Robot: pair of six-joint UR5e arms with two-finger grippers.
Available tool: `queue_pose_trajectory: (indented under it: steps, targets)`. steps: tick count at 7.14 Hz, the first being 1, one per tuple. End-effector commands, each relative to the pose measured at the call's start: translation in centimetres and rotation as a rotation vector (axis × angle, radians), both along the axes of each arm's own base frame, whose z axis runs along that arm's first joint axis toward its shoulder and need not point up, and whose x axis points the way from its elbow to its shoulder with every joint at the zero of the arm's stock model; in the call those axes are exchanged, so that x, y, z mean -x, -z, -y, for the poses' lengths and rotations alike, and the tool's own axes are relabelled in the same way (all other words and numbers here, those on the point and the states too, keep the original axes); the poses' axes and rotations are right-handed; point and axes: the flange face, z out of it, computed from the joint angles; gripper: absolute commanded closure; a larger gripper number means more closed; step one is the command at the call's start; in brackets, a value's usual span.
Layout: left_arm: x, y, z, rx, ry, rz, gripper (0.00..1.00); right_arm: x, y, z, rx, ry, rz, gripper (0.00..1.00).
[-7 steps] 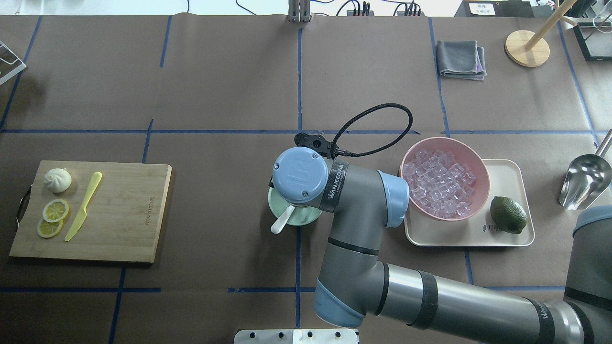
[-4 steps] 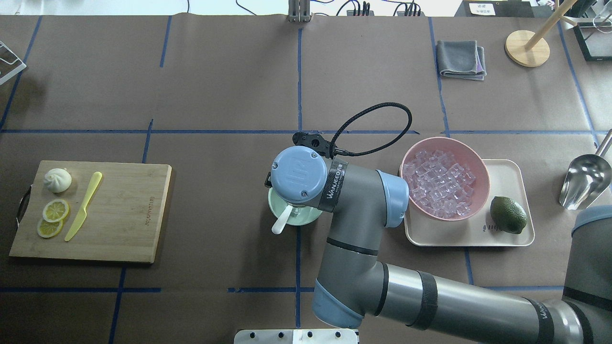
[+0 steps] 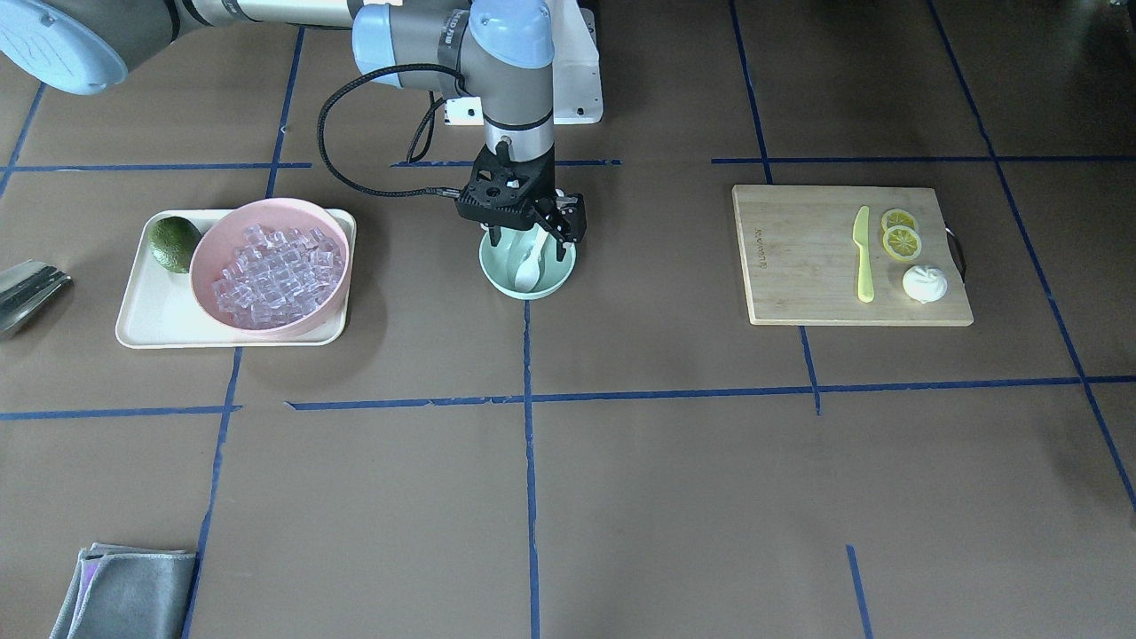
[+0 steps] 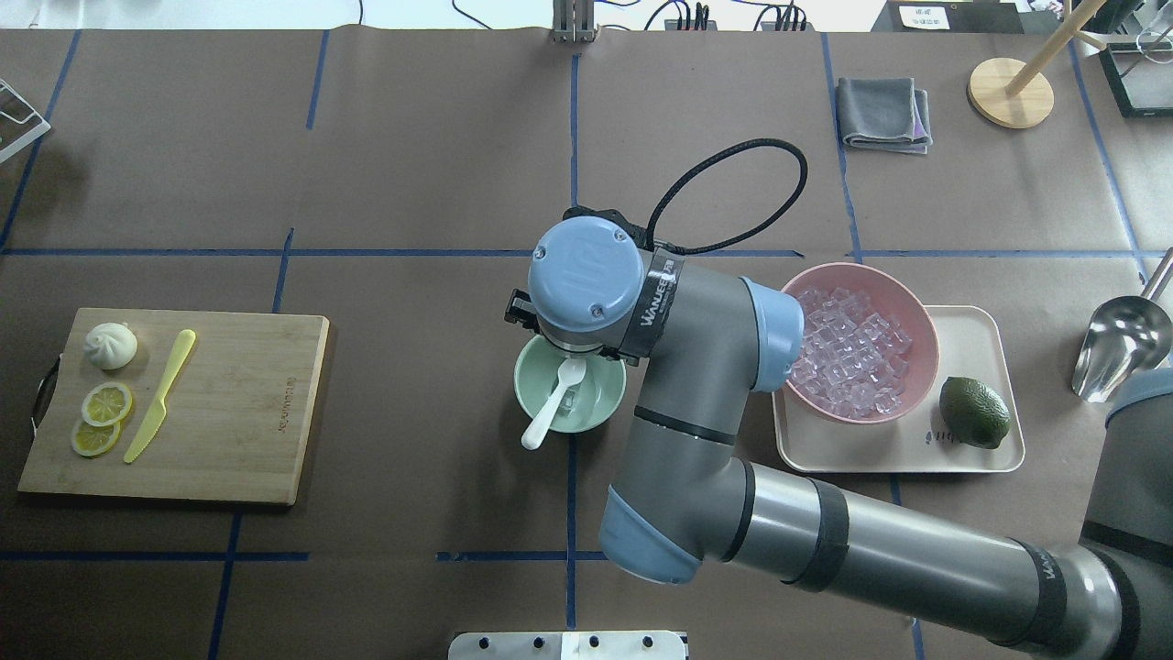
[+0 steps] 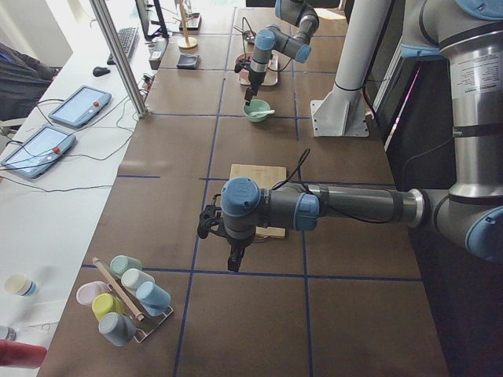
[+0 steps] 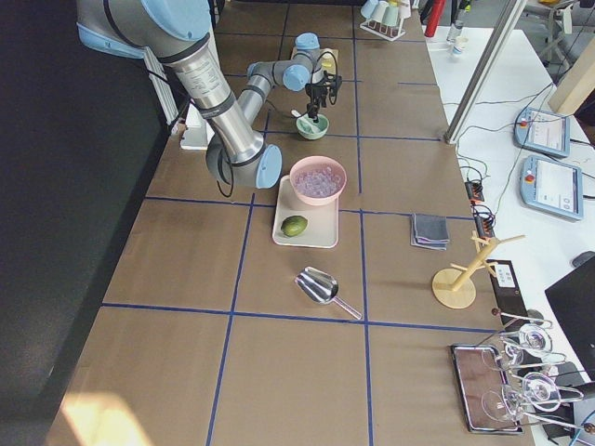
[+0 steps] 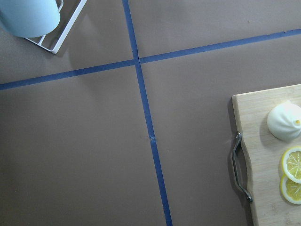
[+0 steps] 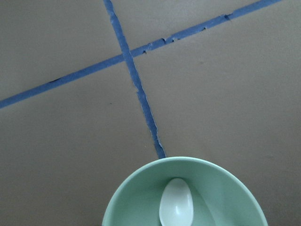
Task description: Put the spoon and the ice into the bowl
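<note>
The mint-green bowl stands at the table's middle. The white spoon lies in it, scoop inside and handle leaning over the near-left rim. It also shows in the front view and the right wrist view. My right gripper hangs open and empty just above the bowl, fingers spread over it. The ice fills the pink bowl to the right. My left gripper shows only in the left side view, beyond the cutting board's end; I cannot tell whether it is open or closed.
A cutting board on the left holds a yellow-green knife, lemon slices and a white bun. A beige tray carries the pink bowl and an avocado. A metal scoop and grey cloth lie right.
My right wrist has risen a little above the bowl, uncovering the bowl. The spoon stays in the bowl, barely shifted.
</note>
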Motion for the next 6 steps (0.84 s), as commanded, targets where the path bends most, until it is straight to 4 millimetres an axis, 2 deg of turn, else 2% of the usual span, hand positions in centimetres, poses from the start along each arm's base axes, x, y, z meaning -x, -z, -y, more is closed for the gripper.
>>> queue_pose_trajectory:
  steps: [1, 2, 3, 4, 6]
  targets:
    - [-0.1, 0.0, 0.4, 0.009, -0.003, 0.012, 0.0, -7.8, -0.8, 7.0, -0.014, 0.116, -0.053, 0.0]
    - [-0.4, -1.0, -0.1, 0.03, -0.01, 0.015, 0.0, -12.5, -2.5, 10.6, -0.027, 0.185, -0.086, 0.0]
    - [-0.5, -1.9, -0.3, 0.051, -0.013, 0.017, 0.0, -17.9, -5.1, 13.4, -0.089, 0.256, -0.087, 0.0]
    - [-0.7, -2.1, -0.1, 0.089, -0.021, 0.036, 0.0, -23.3, -8.1, 15.7, -0.113, 0.32, -0.068, 0.0]
    - [-0.7, -2.1, 0.0, 0.094, -0.021, 0.044, 0.0, -33.0, -12.6, 19.4, -0.182, 0.372, -0.105, 0.0]
